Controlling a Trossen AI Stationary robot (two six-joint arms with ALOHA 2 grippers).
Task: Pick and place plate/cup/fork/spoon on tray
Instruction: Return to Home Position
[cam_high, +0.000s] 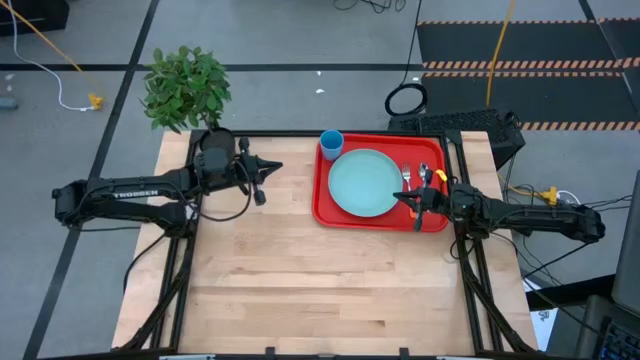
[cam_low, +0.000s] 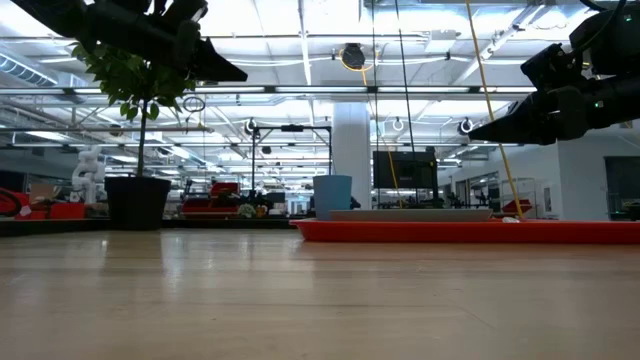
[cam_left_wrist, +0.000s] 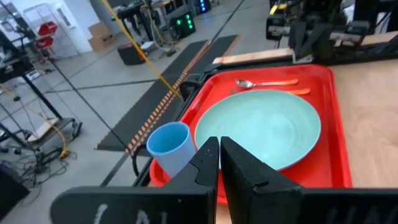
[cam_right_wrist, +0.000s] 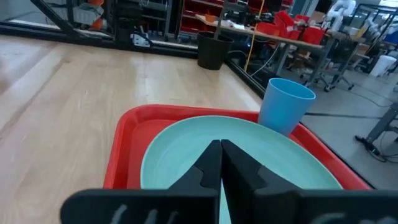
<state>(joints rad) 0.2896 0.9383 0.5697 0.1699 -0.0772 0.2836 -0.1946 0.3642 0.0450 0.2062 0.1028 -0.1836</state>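
The red tray lies at the table's far right. On it rest the pale teal plate, the blue cup upright at the tray's far left corner, and the fork and spoon beside the plate's right. My left gripper is shut and empty above the table's far left, left of the tray. My right gripper is shut and empty above the tray's near right corner. The plate, the cup and the spoon show in the left wrist view.
A potted plant stands at the table's far left corner, behind my left arm. The bare wooden table top spreads over the near half. The cup and plate show in the right wrist view.
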